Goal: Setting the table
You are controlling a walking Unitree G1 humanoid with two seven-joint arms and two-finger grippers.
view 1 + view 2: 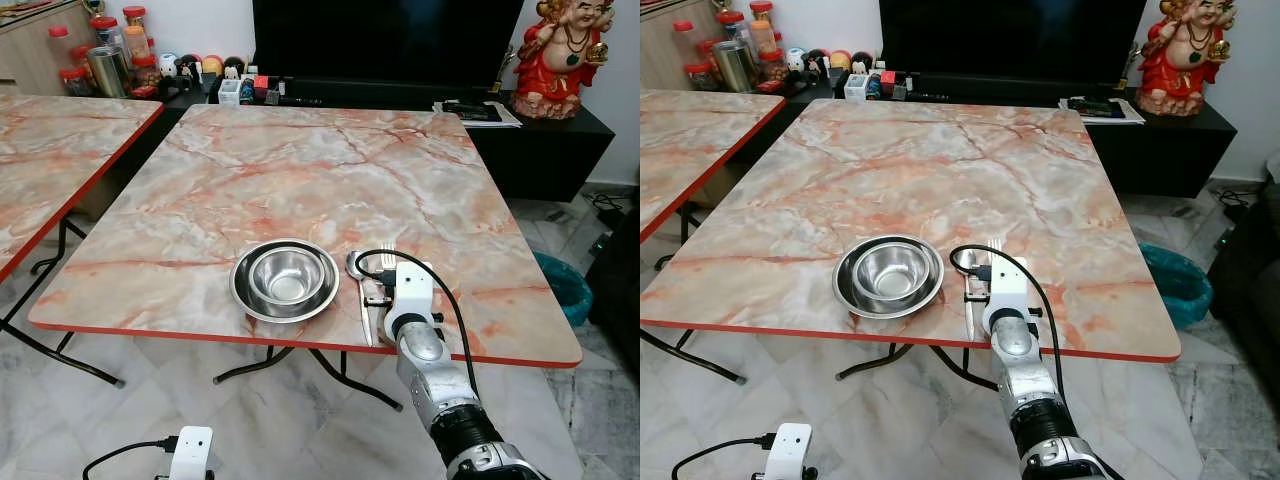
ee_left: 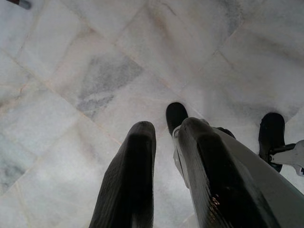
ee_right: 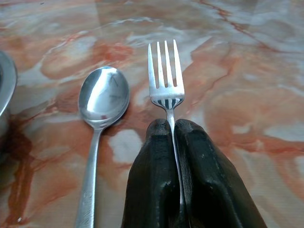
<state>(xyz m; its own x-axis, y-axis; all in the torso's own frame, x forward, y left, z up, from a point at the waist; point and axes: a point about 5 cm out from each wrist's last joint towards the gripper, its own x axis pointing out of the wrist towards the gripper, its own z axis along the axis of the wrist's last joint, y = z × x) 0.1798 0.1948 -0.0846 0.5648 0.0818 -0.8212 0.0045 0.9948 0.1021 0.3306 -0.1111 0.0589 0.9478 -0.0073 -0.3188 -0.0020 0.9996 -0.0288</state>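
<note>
The right gripper (image 3: pixel 174 124) reached over the near edge of the marble surface (image 1: pixel 300 170), its jaws clenched on the handle of the fork (image 3: pixel 165 71). The fork lay flat on the surface with its tines pointing away from the robot. The spoon (image 3: pixel 102 102) lay just to its left, parallel to it and apart from it, bowl end also pointing away. Left of the spoon stood the steel bowl (image 1: pixel 286 276) inside a steel plate (image 1: pixel 243 295), near the surface's front edge. The left gripper (image 2: pixel 166 130) hung low over the tiled floor (image 2: pixel 95 71), its jaws released with a narrow gap between the fingers. A second marble surface (image 1: pixel 50 150) stood to the left.
</note>
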